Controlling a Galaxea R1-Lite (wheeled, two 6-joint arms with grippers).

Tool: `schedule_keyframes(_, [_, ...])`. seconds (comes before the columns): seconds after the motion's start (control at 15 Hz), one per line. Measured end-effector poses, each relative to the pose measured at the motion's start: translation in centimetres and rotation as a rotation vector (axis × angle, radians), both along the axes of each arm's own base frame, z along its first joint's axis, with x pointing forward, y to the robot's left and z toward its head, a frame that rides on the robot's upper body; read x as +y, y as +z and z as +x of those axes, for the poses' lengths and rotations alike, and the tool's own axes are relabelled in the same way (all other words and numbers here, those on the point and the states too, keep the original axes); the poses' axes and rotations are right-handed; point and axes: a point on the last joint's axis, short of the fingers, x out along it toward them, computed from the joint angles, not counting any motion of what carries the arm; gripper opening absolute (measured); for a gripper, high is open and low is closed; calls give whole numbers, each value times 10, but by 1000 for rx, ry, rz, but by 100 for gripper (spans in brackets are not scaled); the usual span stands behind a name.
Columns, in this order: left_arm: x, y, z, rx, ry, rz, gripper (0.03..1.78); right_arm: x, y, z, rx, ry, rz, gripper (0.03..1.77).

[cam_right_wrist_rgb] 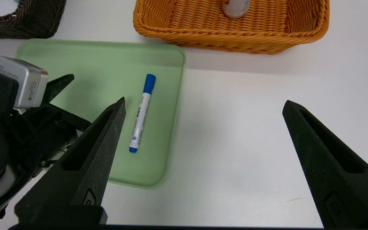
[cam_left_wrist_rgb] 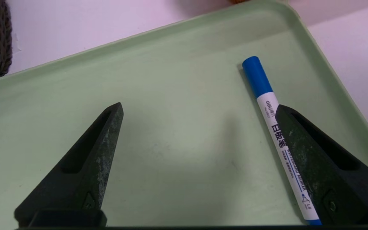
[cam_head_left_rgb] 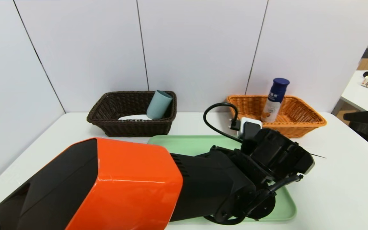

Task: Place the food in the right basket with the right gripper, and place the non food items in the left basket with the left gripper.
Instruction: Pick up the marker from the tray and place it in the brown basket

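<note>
My left gripper [cam_left_wrist_rgb: 200,159] hangs over the green tray [cam_left_wrist_rgb: 177,51], jaws spread wide and empty; the marker [cam_left_wrist_rgb: 268,111] lies flat on the tray, partly hidden by one finger. My right gripper [cam_right_wrist_rgb: 203,159] is off to the right above bare white table [cam_right_wrist_rgb: 251,127], jaws wide too, holding nothing. At the far side, the brown basket [cam_head_left_rgb: 107,123] holds the cup [cam_head_left_rgb: 159,104] and white case [cam_head_left_rgb: 134,117]; the orange basket [cam_head_left_rgb: 302,123] holds the bottle [cam_head_left_rgb: 275,100]. White wall panels [cam_head_left_rgb: 196,48] stand behind.

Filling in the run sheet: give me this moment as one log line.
left gripper: open, over tray, by marker | right gripper: open, idle | cup: brown basket | bottle: orange basket
</note>
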Motion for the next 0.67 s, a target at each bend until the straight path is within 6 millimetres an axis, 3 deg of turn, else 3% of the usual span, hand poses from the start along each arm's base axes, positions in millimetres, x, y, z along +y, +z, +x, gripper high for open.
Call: schedule_keyframes(0.67, [-23,-8,-20,-12,-9,-42,169,0,-3,-6,1,2,1,169])
